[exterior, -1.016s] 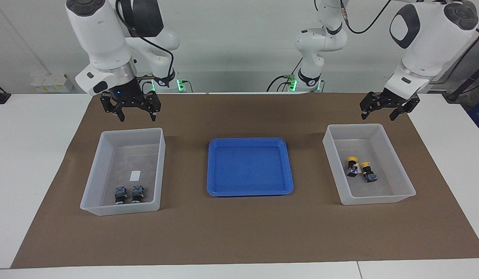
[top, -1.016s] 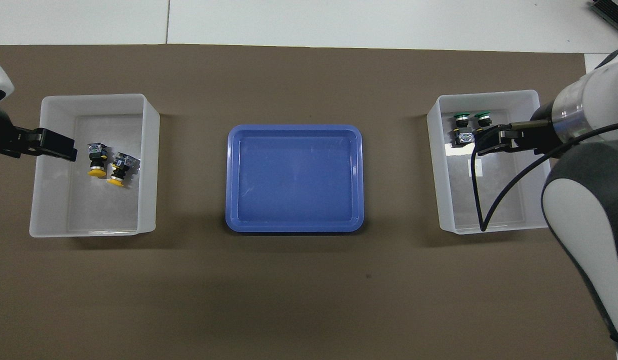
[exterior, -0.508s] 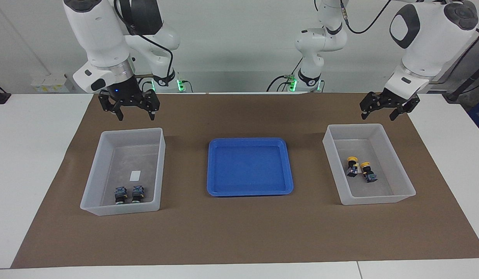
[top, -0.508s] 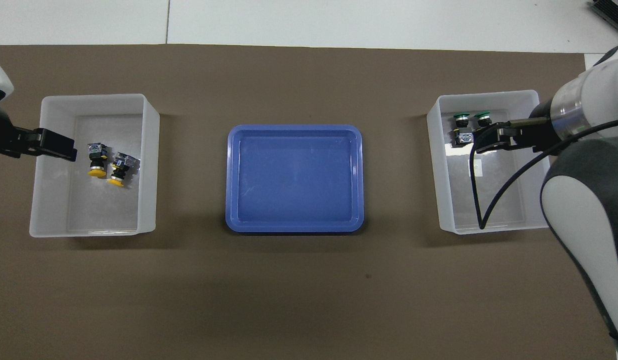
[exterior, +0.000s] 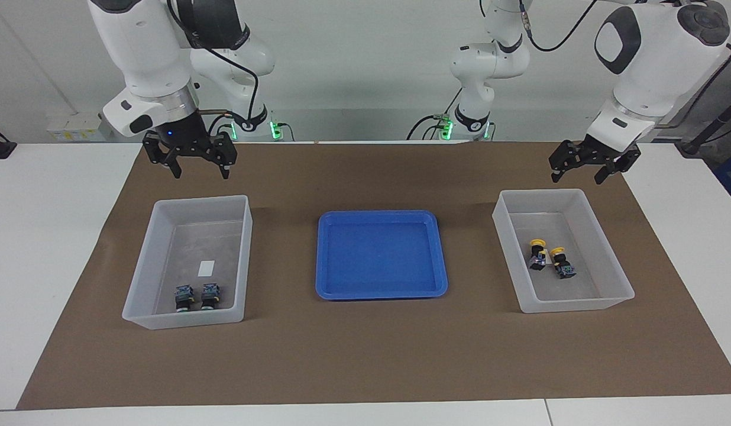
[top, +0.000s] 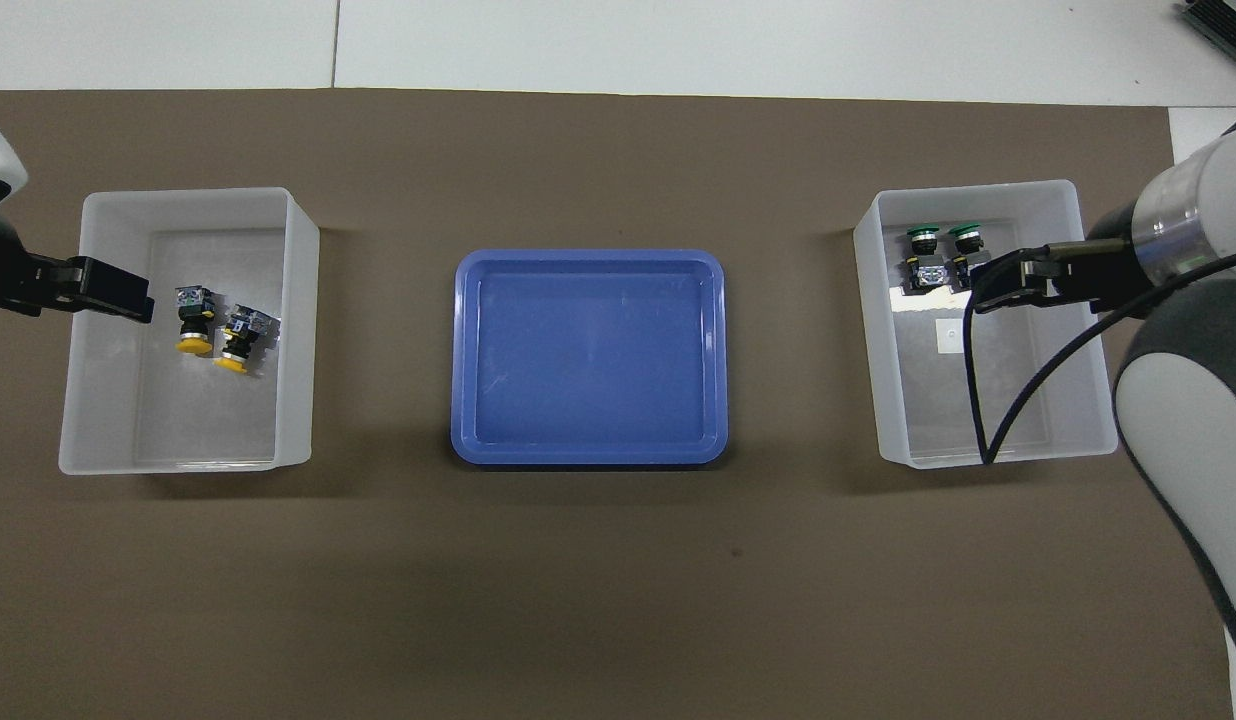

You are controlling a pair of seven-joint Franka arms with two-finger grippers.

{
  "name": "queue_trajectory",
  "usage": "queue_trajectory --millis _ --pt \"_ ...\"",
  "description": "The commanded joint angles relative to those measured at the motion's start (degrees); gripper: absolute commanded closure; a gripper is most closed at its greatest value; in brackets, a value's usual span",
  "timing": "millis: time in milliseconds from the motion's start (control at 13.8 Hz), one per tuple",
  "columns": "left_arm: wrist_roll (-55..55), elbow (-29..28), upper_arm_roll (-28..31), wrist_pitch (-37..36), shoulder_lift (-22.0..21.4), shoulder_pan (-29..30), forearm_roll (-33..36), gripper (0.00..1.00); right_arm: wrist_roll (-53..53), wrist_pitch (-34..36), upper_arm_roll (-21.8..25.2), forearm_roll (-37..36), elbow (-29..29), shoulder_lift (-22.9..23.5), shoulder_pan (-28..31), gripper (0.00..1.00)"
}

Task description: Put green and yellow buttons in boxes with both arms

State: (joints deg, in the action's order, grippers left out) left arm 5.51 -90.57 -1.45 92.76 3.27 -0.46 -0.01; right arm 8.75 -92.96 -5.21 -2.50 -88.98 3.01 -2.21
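1. Underneath everything, a brown mat (exterior: 365, 361) covered the middle of a white table (exterior: 40, 248), and a pale wall rose at the robots' end of the room.
2. A shallow blue tray (exterior: 381, 291) sat at the centre of the mat, between the two bins and well apart from each.
3. Toward the right arm's end stood one translucent box (exterior: 142, 278), with a small white label (exterior: 206, 268) on its floor.
4. Two green buttons (top: 944, 258) lay side by side in that box, close to the wall farthest from the robots, their green caps pointing away from the robots.
5. Toward the left arm's end stood the other box (exterior: 611, 260); two yellow buttons (exterior: 550, 257) lay near the middle of its floor, just beside each other, caps toward the robots.
6. The right gripper (exterior: 197, 168) hung in the air over the green buttons' box, its fingers spread wide and holding nothing.
7. The left gripper (exterior: 578, 175) hung over the yellow buttons' box, fingers likewise apart and empty.
8. A black cable (top: 988, 400) from the right arm crossed the overhead view of the green buttons' box, and the raised gripper partly covered one button's body there.
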Motion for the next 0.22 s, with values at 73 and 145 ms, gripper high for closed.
queue_trajectory --millis 73,145 --pt "-0.5 -1.9 0.0 0.4 -1.6 0.0 0.9 0.0 -1.4 -2.1 0.6 1.1 -1.6 -0.7 0.1 0.0" --pt "-0.5 -1.9 0.0 0.4 -1.6 0.0 0.9 0.0 -1.2 -2.1 0.6 1.2 -2.0 -0.8 0.2 0.0"
